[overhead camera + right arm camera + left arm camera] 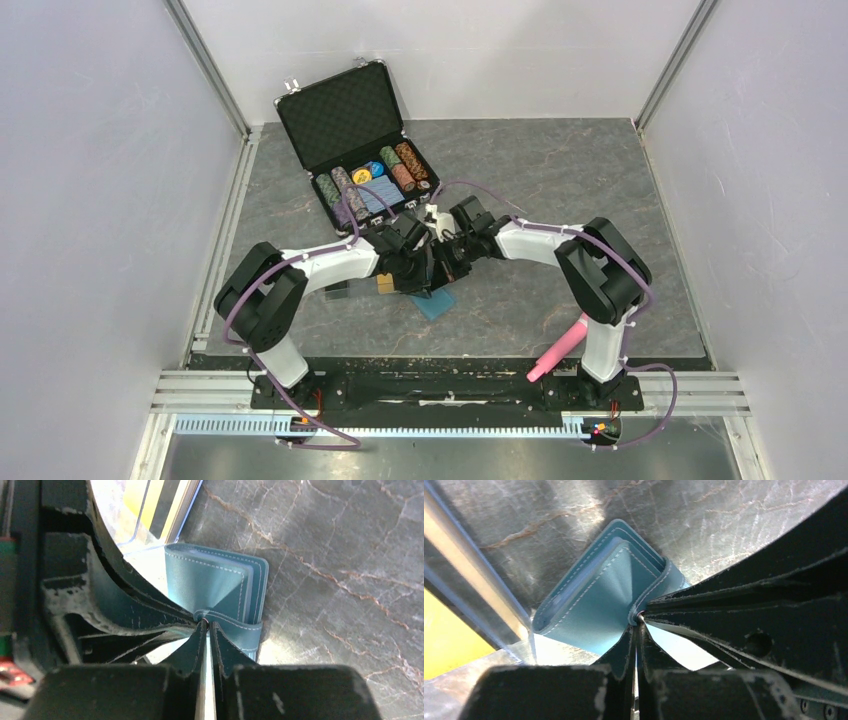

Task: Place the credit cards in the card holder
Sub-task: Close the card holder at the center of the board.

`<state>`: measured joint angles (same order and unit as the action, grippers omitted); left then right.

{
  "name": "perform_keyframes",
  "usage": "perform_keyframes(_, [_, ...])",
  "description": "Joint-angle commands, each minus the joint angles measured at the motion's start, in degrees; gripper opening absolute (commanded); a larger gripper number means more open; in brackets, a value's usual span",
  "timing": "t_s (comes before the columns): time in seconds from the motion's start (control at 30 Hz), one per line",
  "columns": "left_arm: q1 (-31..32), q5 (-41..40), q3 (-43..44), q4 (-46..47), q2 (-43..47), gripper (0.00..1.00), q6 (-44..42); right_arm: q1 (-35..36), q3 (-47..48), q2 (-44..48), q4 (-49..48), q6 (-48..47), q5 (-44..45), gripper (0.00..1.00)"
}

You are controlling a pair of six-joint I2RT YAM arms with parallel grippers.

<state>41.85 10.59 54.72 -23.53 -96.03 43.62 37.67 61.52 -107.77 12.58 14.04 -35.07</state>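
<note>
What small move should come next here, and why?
Probably ease the two arms slightly apart to pull the card holder open. Both sets of jaws are shut on its teal flap, and the holder looks folded shut. A yellow credit card sits in a clear box beside it, not yet in a slot.

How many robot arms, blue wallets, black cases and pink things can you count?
Robot arms: 2
Teal card holder: 1
Black briefcase: 1
Pink object: 1
Total: 5
</note>
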Motion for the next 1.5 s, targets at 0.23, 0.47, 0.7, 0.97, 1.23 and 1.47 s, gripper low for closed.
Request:
perform_keyframes(0.23, [0.3, -0.8, -2.2, 2.0, -1.1, 0.02, 0.7, 4.5, 1.5, -7.9, 14.7, -8.5, 14.7, 0.03])
perform_keyframes(0.47, [0.3, -0.5, -3.3, 4.4, 1.4, 0.02, 0.8, 2.8, 2.8, -1.8, 10.7, -5.7, 10.0, 0.07])
perform_keyframes(0.7, [0.3, -0.5, -3.3, 4.8, 3.9, 0.02, 0.6, 0.9, 1.5, 4.6, 3.8, -1.2, 4.2, 0.17])
perform_keyframes(0.97, [0.4, 0.2, -2.3, 4.9, 3.5, 0.02, 0.2, 0.6, -0.6, 6.3, 0.2, 1.1, 2.7, 0.19])
perform_keyframes(1.23, [0.8, 0.8, -2.2, 6.0, 4.2, 0.02, -0.1, 0.6, -0.6, 6.3, -0.7, 1.4, 2.2, 0.19])
perform_keyframes(1.47, [1.6, 1.4, -2.9, 7.2, 4.2, 0.02, 0.2, 0.6, -1.2, 5.8, -0.7, 1.5, 1.6, 0.18])
